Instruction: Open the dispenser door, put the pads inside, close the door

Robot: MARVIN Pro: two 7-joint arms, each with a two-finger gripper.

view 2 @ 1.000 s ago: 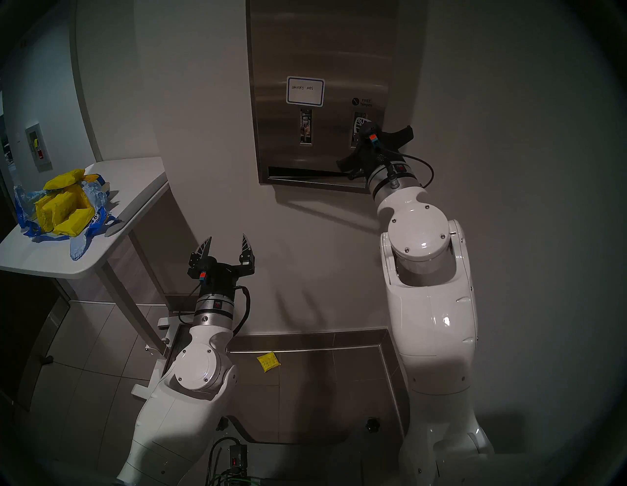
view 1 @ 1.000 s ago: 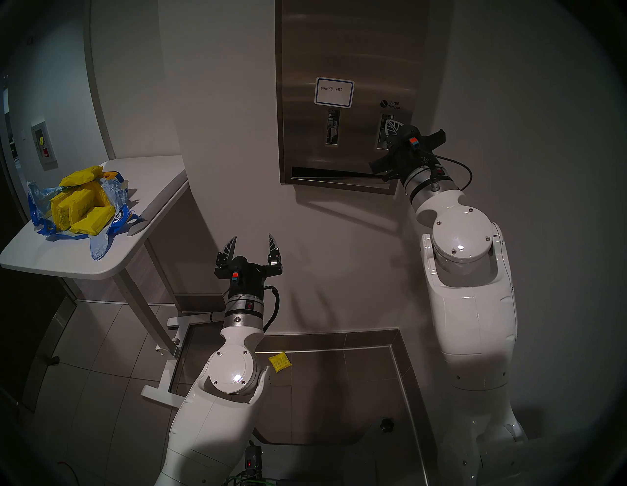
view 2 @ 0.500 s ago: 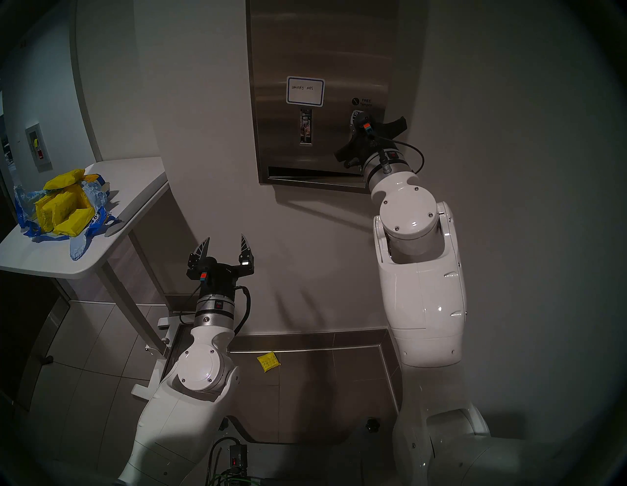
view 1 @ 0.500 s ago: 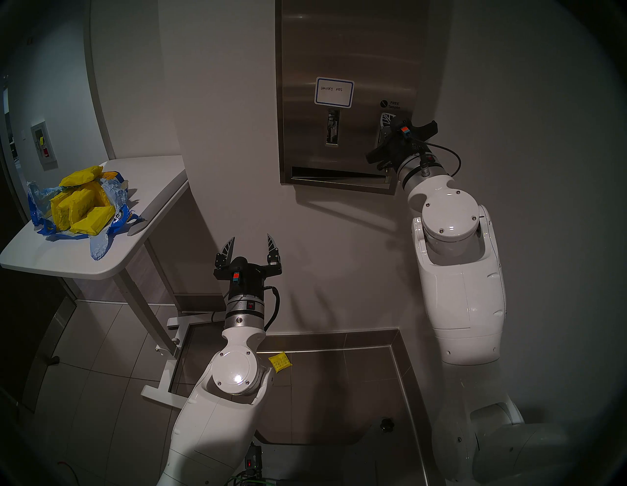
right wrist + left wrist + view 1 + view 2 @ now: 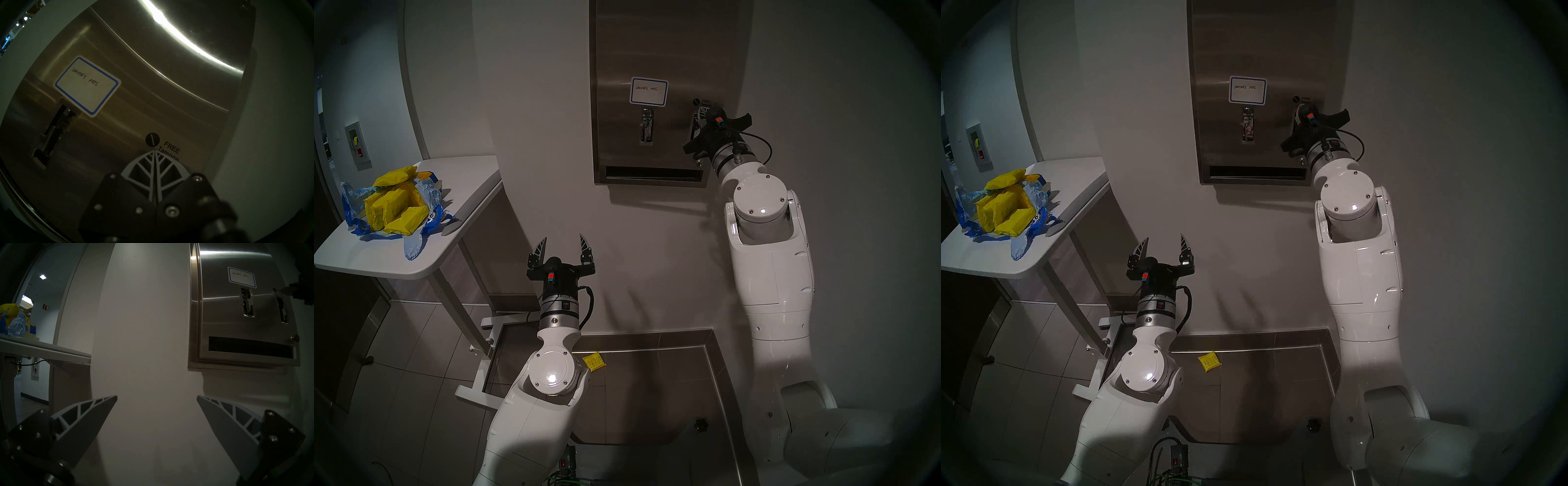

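Observation:
The dispenser door is a brushed-steel panel on the wall with a blue-bordered label, two levers, a key lock and a bottom slot. It is still slightly ajar, its right edge standing out from the frame. My right gripper is shut and empty, its tips against the door by the right lever, under "FREE Tampon". My left gripper is open and empty, low and left of the dispenser, facing the wall. Several yellow pads lie heaped on the side table. One yellow pad lies on the floor.
A white side table stands at the left, with a torn blue plastic bag under the pads. A curved white wall panel runs between the table and the dispenser. The table's base frame and a metal floor edge sit below my arms.
My right gripper has moved up and in against the door. The door, ajar with its bottom slot skewed before, is now nearly shut. The left arm has not moved.

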